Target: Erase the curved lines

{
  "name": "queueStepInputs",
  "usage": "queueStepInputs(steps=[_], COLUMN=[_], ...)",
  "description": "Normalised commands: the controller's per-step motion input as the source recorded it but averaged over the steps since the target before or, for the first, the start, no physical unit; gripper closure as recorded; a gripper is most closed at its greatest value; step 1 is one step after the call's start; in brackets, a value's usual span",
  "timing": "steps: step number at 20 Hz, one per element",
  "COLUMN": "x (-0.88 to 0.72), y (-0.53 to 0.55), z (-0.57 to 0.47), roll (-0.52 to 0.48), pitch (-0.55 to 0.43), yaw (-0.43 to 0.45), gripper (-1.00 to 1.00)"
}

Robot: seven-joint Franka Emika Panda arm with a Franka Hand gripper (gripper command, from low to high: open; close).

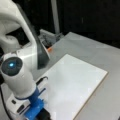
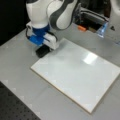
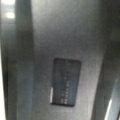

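Dark eraser block (image 3: 65,82) fills wrist view, on grey desk (image 2: 20,62) | gripper (image 2: 43,50) at whiteboard (image 2: 75,75) corner, front-view left | fingers: cannot tell if gripping | curve lines: none visible on board | risk: block catching board edge

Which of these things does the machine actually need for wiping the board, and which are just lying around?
Job: white board, no squiggle showing; end effector; dark block under it, by the board's corner.
Lying about: orange object; bluish clear piece.
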Motion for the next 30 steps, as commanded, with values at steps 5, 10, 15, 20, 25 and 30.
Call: queueStepInputs(steps=[5, 10, 15, 20, 25, 30], x=[-0.12, -0.17, -0.25, -0.24, -0.18, -0.16], y=[0.08, 0.16, 0.27, 0.34, 0.40, 0.60], z=[-0.02, 0.08, 0.25, 0.32, 0.29, 0.35], roll=[0.014, 0.010, -0.056, -0.159, -0.143, -0.045], pitch=[-0.095, -0.057, -0.018, -0.015, -0.028, 0.022], yaw=[-0.143, -0.142, -0.123, -0.022, 0.056, 0.049], gripper=[-1.00, -1.00, -1.00, -1.00, -1.00, -1.00])
